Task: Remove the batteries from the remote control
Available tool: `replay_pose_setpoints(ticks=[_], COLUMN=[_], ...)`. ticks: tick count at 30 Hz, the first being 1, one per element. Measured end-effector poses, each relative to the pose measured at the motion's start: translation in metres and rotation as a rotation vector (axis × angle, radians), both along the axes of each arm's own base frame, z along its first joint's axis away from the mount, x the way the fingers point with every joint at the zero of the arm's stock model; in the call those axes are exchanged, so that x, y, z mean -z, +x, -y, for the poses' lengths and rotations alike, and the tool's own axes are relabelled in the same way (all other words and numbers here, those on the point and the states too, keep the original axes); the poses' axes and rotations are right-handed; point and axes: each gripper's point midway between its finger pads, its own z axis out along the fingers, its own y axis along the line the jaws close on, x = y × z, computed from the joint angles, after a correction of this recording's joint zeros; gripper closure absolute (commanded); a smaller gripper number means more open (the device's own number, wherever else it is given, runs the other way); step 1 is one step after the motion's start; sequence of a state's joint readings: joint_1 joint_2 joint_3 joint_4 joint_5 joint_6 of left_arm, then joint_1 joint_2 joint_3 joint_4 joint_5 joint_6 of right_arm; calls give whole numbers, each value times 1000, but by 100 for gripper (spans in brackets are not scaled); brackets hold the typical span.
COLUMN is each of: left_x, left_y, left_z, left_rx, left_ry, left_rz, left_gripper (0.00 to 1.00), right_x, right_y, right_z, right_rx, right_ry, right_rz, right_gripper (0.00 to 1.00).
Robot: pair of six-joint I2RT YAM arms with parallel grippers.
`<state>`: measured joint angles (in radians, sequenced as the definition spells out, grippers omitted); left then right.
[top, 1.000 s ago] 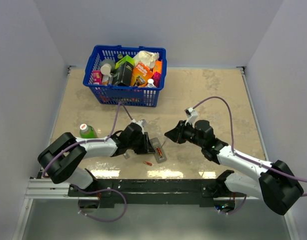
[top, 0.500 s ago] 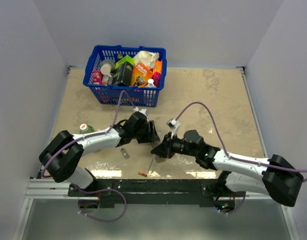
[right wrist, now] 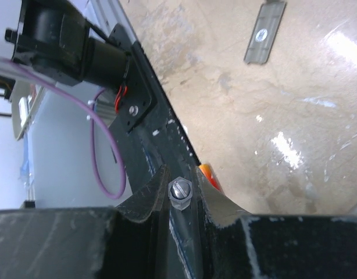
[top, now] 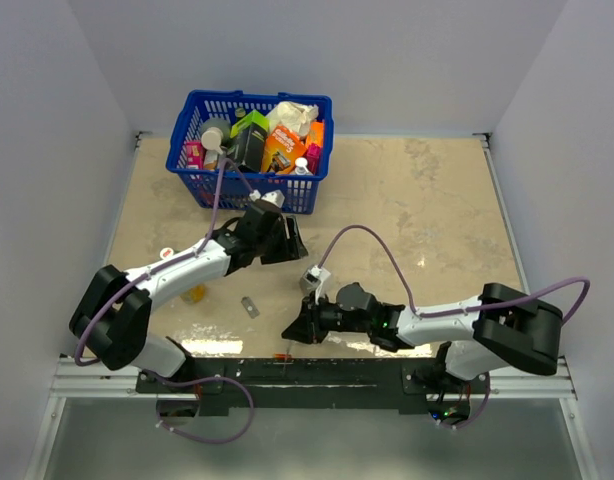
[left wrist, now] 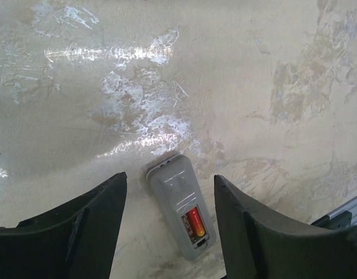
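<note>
Lifted away and now spread wide, the left claw (left wrist: 170,185) has likely freed the remote control (left wrist: 177,200) — flat on the tabletop (left wrist: 254,70) just below it, one battery (left wrist: 195,222) inside — for the right claw (right wrist: 179,174), swung low beside a loose battery (right wrist: 207,172); whether that one is clenched I cannot tell.

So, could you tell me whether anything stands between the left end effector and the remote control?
Nothing visible does. The slim grey rectangular remote control lies back-up on the beige table, framed between the fingers of the open left end effector, with one red-orange cylindrical battery showing in its recess.
</note>
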<state>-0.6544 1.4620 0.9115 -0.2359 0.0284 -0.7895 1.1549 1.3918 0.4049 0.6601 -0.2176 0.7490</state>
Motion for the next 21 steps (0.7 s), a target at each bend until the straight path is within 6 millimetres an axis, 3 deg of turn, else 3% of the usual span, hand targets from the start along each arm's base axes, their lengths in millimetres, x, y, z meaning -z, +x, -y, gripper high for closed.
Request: replay_pose_setpoints(ticks=[11,16,21], left_x=[1,9,16], left_y=[-4,-12,-18], left_z=[-3,-9,-14], left_rx=[7,8,13], left_ry=[9,21,31], left_rz=[-4,-18,-24], left_gripper=[35,35,36], right_x=[-6,-17,-16], right_y=[22,32,36], right_z=[3,6,9], right_rx=[113,152,172], right_ry=[-5,-9,-26], right_rz=[69,122,139], right_gripper=[100,100,100])
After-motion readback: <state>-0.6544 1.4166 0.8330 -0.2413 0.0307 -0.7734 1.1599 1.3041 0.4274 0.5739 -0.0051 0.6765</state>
